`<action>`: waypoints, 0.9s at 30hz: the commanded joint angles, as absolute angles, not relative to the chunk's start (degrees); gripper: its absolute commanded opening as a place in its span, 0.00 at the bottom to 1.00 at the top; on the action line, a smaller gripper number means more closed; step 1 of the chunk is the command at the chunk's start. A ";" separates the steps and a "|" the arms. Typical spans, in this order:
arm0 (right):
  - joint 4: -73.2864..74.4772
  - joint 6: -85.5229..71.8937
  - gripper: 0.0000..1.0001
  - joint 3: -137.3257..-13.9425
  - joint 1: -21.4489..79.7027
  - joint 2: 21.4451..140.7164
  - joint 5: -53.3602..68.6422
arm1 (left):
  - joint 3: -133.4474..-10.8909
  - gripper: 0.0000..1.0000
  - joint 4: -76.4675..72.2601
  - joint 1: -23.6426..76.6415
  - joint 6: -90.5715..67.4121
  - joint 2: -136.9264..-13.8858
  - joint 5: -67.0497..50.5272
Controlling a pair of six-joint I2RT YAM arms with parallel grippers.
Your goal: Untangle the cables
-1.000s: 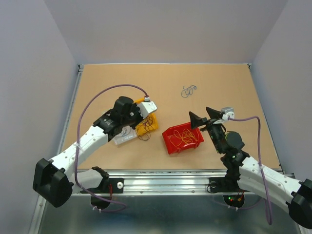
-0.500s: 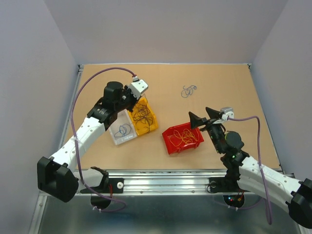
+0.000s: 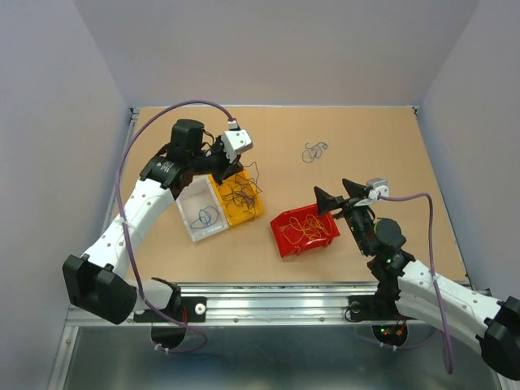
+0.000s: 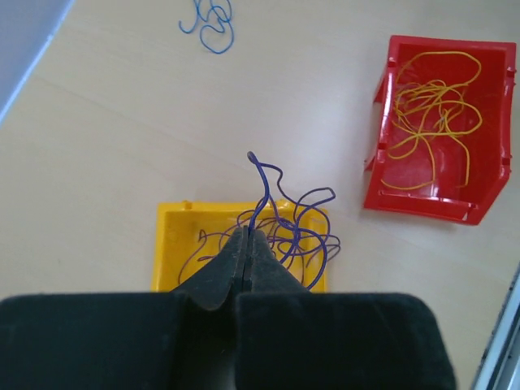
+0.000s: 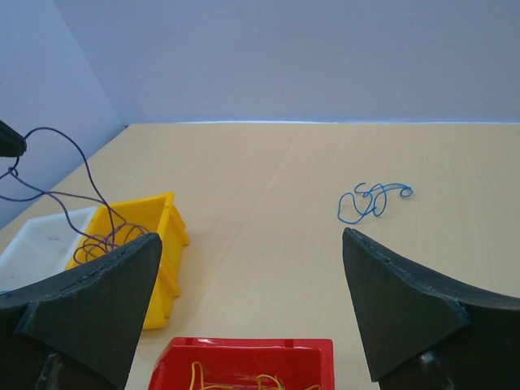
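Observation:
My left gripper (image 3: pixel 221 168) is shut on a thin purple-blue wire (image 4: pixel 262 188) and holds it just above the yellow bin (image 3: pixel 251 207). The rest of that dark wire bunch (image 4: pixel 301 236) trails down into the yellow bin (image 4: pixel 173 244). In the left wrist view the jaws (image 4: pixel 248 236) are pressed together on the strand. A small blue cable tangle (image 3: pixel 314 151) lies loose on the table further back; it also shows in the right wrist view (image 5: pixel 372 201). My right gripper (image 3: pixel 337 195) is open and empty, above the red bin's far edge (image 5: pixel 250 236).
A red bin (image 3: pixel 283 222) holds yellow-orange wires (image 4: pixel 431 114). A white bin (image 3: pixel 189 231) with a blue wire (image 3: pixel 206 216) stands left of the yellow bin. The table's metal rail runs along the near edge.
My left gripper has risen and moved back from low over the bins, drawing the dark wire up from the yellow bin. The right arm has not moved.

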State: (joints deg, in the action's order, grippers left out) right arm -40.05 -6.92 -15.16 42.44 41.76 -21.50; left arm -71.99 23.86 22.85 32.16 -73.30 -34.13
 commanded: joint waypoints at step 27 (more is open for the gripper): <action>-41.57 -7.03 0.98 -15.29 42.63 41.04 -22.77 | -58.98 0.56 11.08 22.68 26.72 -79.83 -5.89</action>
State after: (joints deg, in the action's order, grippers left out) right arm -40.03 -6.92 -15.16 42.44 40.91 -21.87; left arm -60.38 15.22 22.76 27.33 -88.14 -7.22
